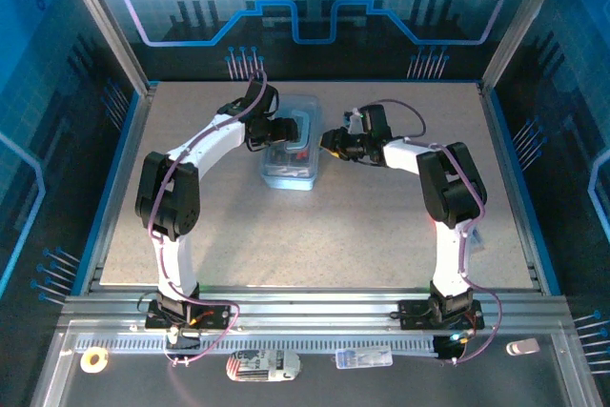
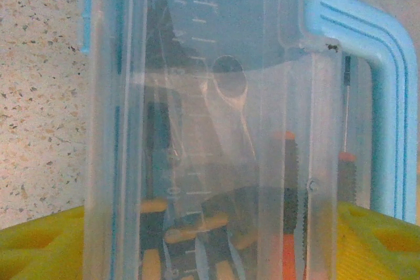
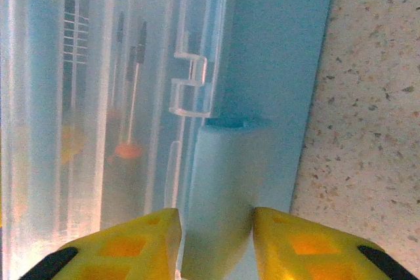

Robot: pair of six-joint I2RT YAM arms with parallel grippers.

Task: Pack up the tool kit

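Note:
The tool kit box (image 1: 291, 145), translucent pale blue, lies lid up in the middle of the table between both arms. My left gripper (image 1: 283, 131) reaches in from the left. In the left wrist view its yellow fingers (image 2: 39, 247) sit against the two sides of the box (image 2: 197, 96), shut on it. Through the plastic I see a ratchet wrench (image 2: 228, 78), orange-and-black screwdriver handles (image 2: 289, 234) and the blue carry handle (image 2: 387, 83). My right gripper (image 1: 328, 143) (image 3: 216, 244) is shut on the box's pale-blue latch (image 3: 223, 181).
Speckled tabletop (image 1: 315, 226) lies bare in front of the box. Metal frame posts (image 1: 105, 16) and blue walls ring the table. On the near rail lie a tape roll (image 1: 94, 359) and two small packets (image 1: 262, 365).

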